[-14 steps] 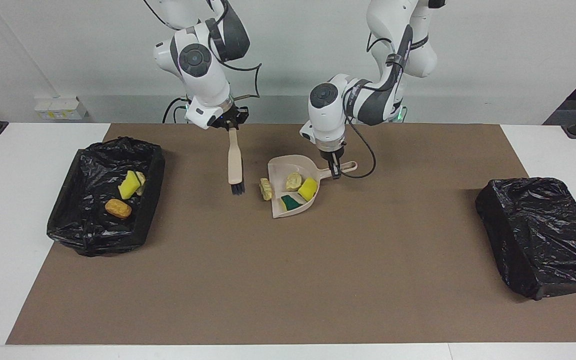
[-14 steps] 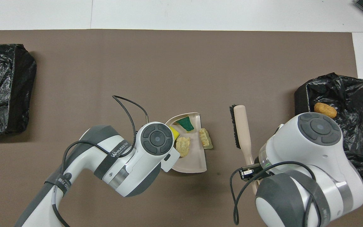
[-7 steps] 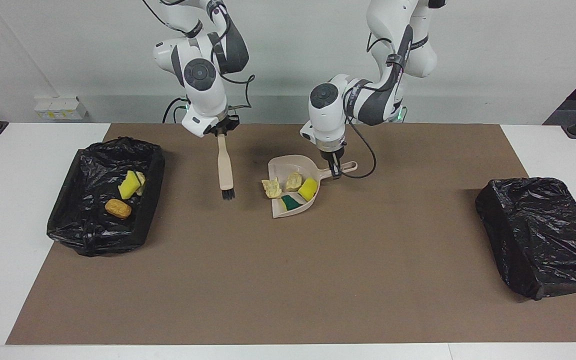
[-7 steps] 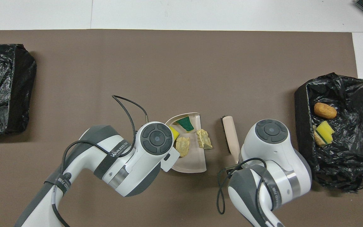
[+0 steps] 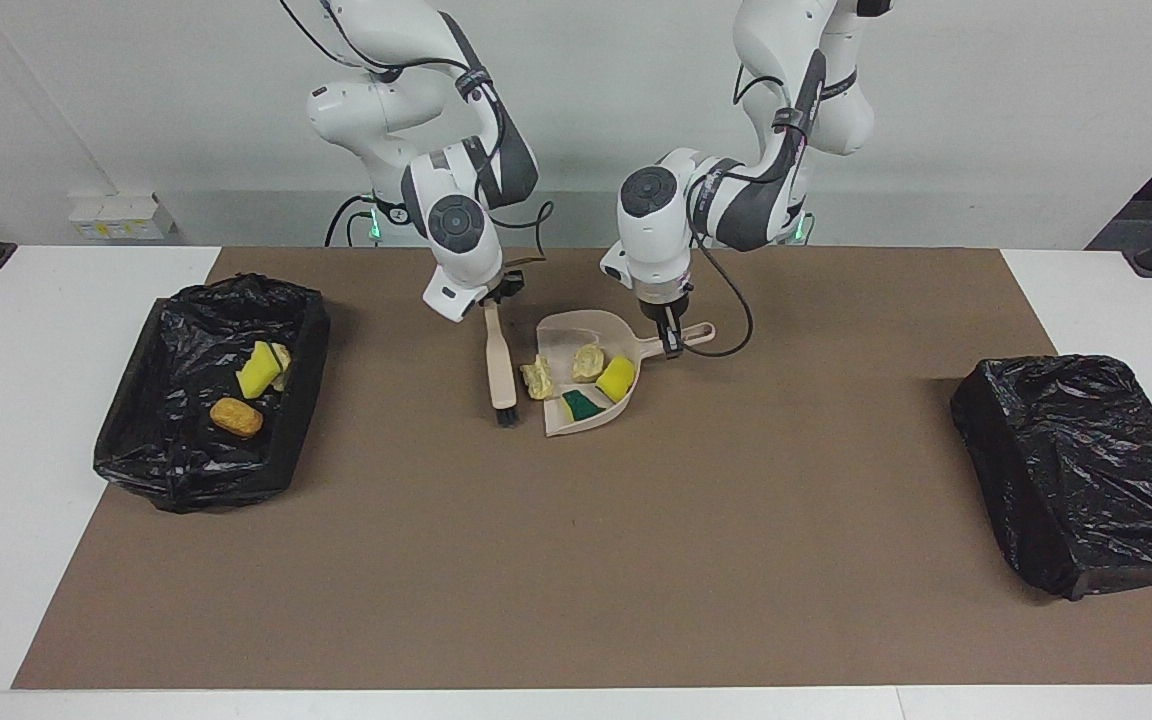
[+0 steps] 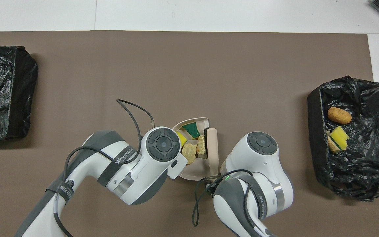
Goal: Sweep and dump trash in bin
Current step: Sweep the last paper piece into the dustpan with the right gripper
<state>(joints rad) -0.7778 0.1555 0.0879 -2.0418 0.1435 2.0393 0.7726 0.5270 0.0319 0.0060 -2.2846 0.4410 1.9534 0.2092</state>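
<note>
Toward the right arm's end, the open black-lined bin (image 5: 211,395) holds a yellow-green sponge (image 5: 259,369) and a bread-like piece (image 5: 236,417). The right gripper (image 5: 492,297), clamped on the brush (image 5: 500,362), has the bristles at the dustpan's (image 5: 564,333) mouth, beside a foam bit (image 5: 538,377) on the lip. Pushed too hard, that scrap could spill out. The left gripper (image 5: 671,343) pinches the dustpan handle; tilting while carrying could drop the yellow sponge chunk (image 5: 616,378).

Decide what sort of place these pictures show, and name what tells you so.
Probably a robotics lab, staged for a cleaning test: two white arms at a table with a brown mat, a dustpan holding sponge scraps, and bag-lined bins.
</note>
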